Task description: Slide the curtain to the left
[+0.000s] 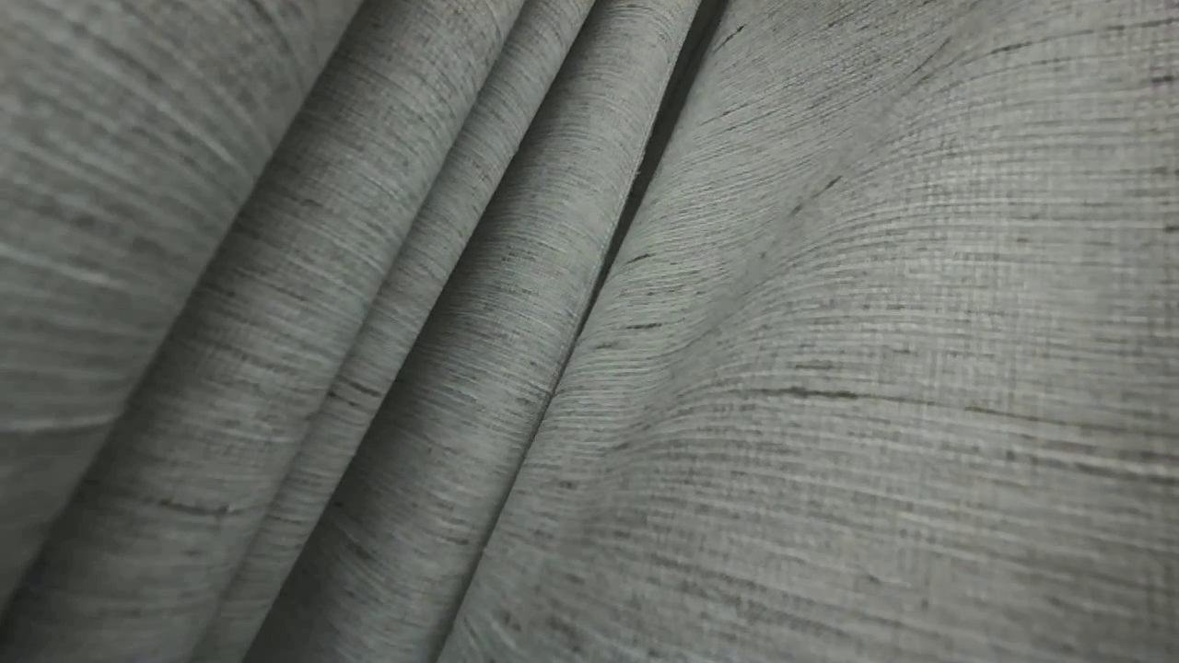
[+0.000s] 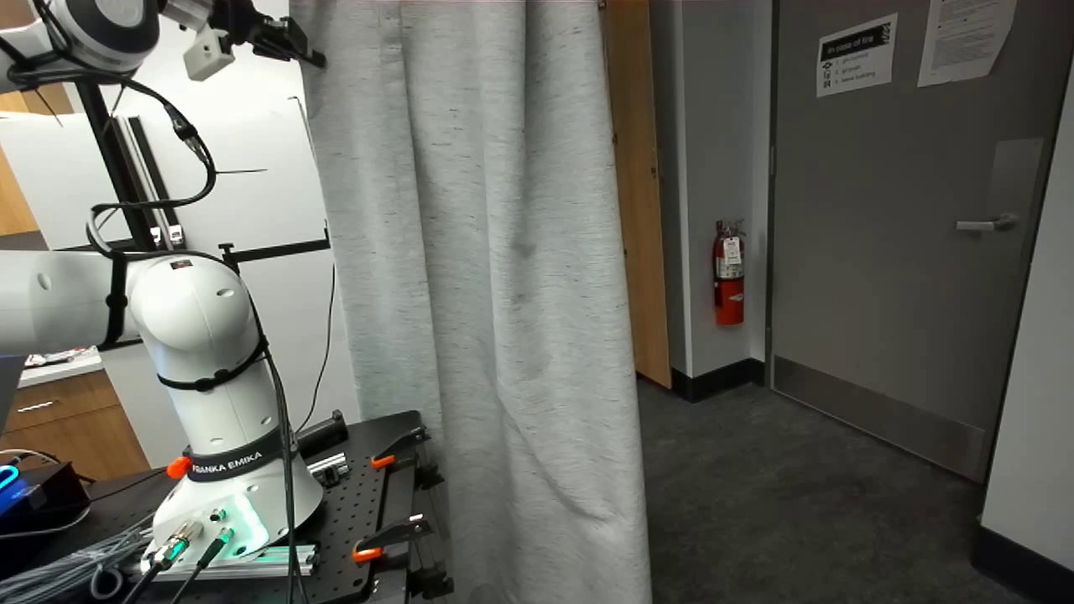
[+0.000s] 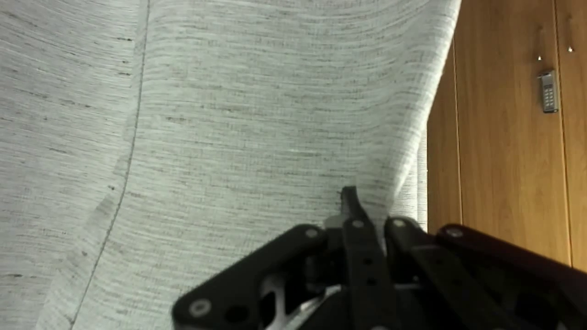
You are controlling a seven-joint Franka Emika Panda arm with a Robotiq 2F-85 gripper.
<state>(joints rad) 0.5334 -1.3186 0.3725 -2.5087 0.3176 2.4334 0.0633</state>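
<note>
Light-grey woven fabric of the curtain point(image 1: 875, 414) fills an exterior view completely, with deep slanting folds. In an exterior view the curtain point(image 2: 470, 252) hangs in long folds beside the robot arm, from the top edge to the bottom. My gripper point(image 2: 312, 57) is up at its left edge there. The wrist view shows the curtain point(image 3: 257, 114) close up, its edge fold running down between the fingers of my gripper point(image 3: 367, 206). The near finger's fingertips point(image 3: 351, 197) lie in front of the cloth; the opposite tip is hidden behind it. The jaws are shut on the fabric.
Wooden cabinet doors point(image 3: 509, 160) stand beyond the curtain's right edge. The arm's base is on a black perforated table point(image 2: 357, 486) with orange-tipped clamps along its edge, against the curtain. Farther right are a red fire extinguisher point(image 2: 728, 277) and a grey door point(image 2: 881, 252).
</note>
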